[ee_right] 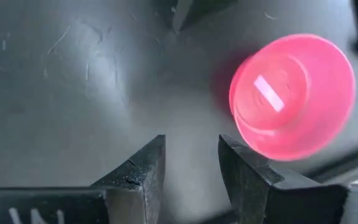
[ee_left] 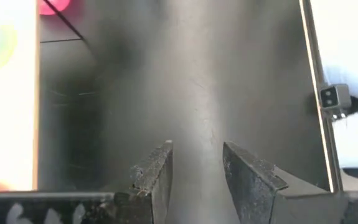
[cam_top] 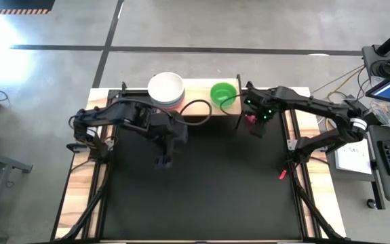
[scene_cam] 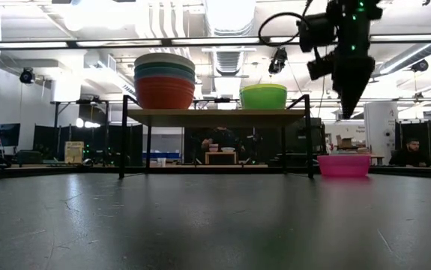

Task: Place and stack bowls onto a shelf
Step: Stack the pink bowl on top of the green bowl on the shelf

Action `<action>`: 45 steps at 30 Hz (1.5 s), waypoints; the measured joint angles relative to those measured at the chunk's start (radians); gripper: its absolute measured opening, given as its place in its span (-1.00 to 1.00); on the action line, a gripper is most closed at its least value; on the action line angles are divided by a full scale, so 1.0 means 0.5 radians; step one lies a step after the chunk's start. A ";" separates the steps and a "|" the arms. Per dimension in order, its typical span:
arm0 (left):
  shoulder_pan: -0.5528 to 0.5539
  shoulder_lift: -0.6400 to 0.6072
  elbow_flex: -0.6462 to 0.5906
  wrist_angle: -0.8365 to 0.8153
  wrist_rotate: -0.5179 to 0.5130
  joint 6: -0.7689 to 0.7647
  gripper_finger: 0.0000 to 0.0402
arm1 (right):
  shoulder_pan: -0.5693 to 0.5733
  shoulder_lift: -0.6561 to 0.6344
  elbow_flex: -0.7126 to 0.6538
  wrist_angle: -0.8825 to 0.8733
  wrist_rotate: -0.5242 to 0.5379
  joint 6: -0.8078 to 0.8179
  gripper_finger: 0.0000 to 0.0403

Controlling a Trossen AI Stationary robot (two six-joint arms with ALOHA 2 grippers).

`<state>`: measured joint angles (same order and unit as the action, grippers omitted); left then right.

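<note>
The shelf (cam_top: 196, 87) (scene_cam: 215, 117) stands at the table's far edge. On its left part sits a stack of large bowls (scene_cam: 165, 81), red at the bottom and cream white on top (cam_top: 165, 87). A green bowl (cam_top: 223, 93) (scene_cam: 263, 96) sits on its right part. A pink bowl (scene_cam: 343, 165) (ee_right: 294, 93) rests upright on the black table by the shelf's right legs. My right gripper (scene_cam: 348, 111) (ee_right: 191, 155) hangs above and beside it, pointing down, fingers slightly open, touching nothing. My left gripper (cam_top: 162, 160) (ee_left: 197, 162) hovers over the table's middle, slightly open and empty. No yellow bowl shows.
The shelf's thin black legs (scene_cam: 308, 135) stand close beside the pink bowl. The black tabletop (cam_top: 201, 196) stretches bare toward the near edge. A cable (cam_top: 198, 108) loops over the shelf between the two arms. People sit in the room beyond (scene_cam: 410, 154).
</note>
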<state>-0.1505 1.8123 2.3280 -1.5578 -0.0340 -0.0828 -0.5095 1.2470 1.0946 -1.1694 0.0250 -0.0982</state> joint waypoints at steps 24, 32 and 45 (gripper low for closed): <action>-0.010 -0.088 0.000 -0.002 -0.122 -0.085 -0.39 | -0.439 0.007 -0.547 0.788 0.003 0.335 -0.31; -0.010 -0.091 0.000 -0.002 -0.124 -0.083 -0.39 | -0.449 0.007 -0.582 0.795 0.000 0.445 -0.31; -0.011 -0.091 0.000 -0.002 -0.124 -0.078 -0.39 | -0.449 0.039 -0.663 0.950 0.003 0.475 -0.31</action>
<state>-0.1558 1.7668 2.3280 -1.5589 -0.0959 -0.1219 -0.7338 1.2664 0.7631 -0.6944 0.0265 0.1390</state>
